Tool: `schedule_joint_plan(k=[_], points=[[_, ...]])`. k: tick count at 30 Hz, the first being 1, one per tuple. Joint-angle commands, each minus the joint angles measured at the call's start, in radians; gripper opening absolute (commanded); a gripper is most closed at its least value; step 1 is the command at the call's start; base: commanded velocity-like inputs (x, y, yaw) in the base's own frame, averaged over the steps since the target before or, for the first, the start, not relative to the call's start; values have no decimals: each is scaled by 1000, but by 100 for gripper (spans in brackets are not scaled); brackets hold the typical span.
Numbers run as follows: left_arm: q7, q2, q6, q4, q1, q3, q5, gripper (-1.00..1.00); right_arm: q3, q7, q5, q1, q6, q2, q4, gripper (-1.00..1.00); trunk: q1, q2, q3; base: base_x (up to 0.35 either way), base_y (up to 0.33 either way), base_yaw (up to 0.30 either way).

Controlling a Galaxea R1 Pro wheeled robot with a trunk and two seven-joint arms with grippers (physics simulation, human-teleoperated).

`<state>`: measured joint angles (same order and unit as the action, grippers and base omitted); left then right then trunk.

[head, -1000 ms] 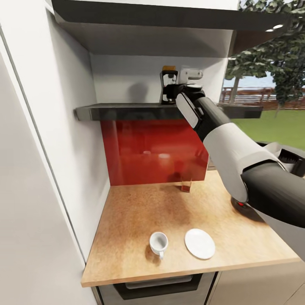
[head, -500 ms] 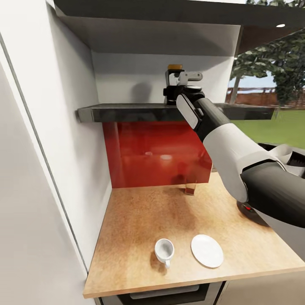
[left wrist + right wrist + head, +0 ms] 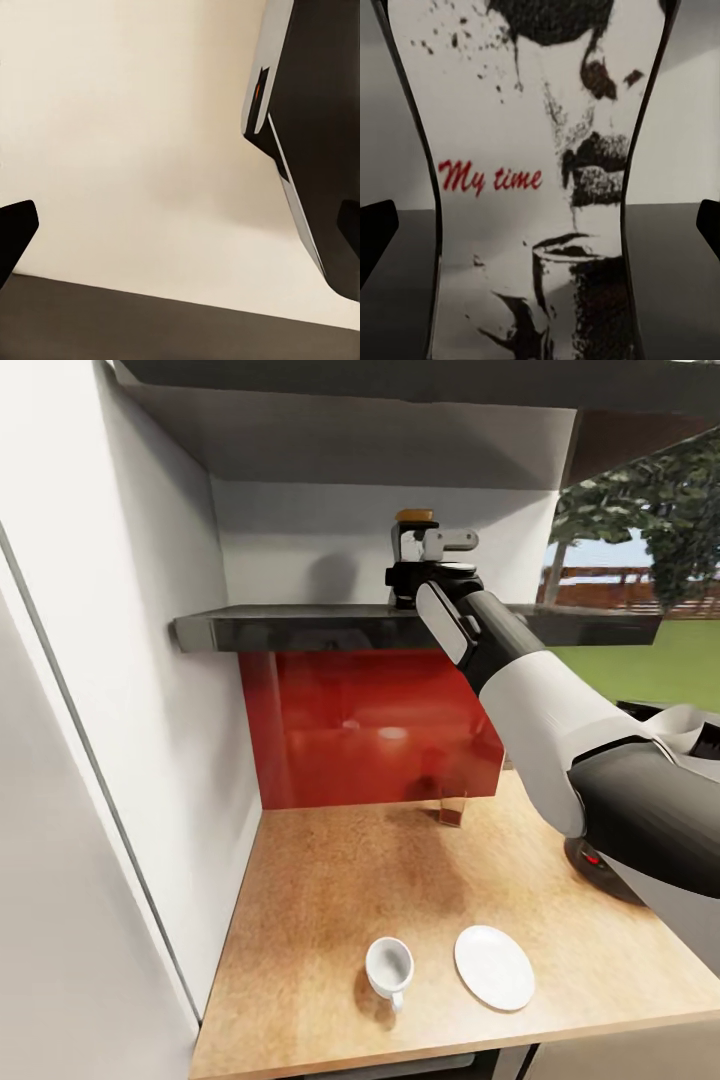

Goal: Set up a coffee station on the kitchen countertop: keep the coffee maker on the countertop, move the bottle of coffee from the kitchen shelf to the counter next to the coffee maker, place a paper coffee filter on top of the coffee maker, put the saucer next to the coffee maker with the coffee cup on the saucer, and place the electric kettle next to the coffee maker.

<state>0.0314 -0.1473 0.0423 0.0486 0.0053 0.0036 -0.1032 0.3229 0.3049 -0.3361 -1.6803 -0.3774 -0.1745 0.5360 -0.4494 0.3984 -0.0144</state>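
Observation:
The bottle of coffee (image 3: 414, 517) stands on the dark kitchen shelf (image 3: 300, 628); from the head, its yellow lid shows above my right gripper (image 3: 408, 557). Up close its white label (image 3: 532, 180) stands between the two spread fingertips of the right gripper (image 3: 540, 225), which is open around it. On the kitchen countertop (image 3: 330, 870) the white coffee cup (image 3: 388, 965) stands beside the saucer (image 3: 494, 967), apart from it. The coffee maker's black base with a red switch (image 3: 592, 857) peeks from under my right arm. My left gripper (image 3: 180, 225) is open on nothing. The coffee maker and paper coffee filter are partly in view behind my right arm.
A red glass backsplash (image 3: 370, 725) lines the wall under the shelf, and a small glass of brown liquid (image 3: 452, 806) stands against it. A tall white panel (image 3: 110, 760) bounds the counter on the left. A second board (image 3: 350, 375) runs above the shelf.
My right gripper has slid forward around the bottle, whose dark body is now hidden behind it. The head camera has shifted, so the whole picture sits slightly differently.

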Motion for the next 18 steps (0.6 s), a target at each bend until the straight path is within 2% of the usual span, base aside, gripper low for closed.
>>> schedule_joint_plan(k=[1, 18], points=[[1, 0, 4, -1, 0, 0, -10, 100, 4, 8, -7, -1, -3, 0, 1, 100, -1, 2, -2, 6, 0, 0], [1, -1, 5, -1, 1, 0, -10, 100, 4, 8, -7, -1, -3, 0, -1, 100, -1, 2, -2, 48, 0, 0]])
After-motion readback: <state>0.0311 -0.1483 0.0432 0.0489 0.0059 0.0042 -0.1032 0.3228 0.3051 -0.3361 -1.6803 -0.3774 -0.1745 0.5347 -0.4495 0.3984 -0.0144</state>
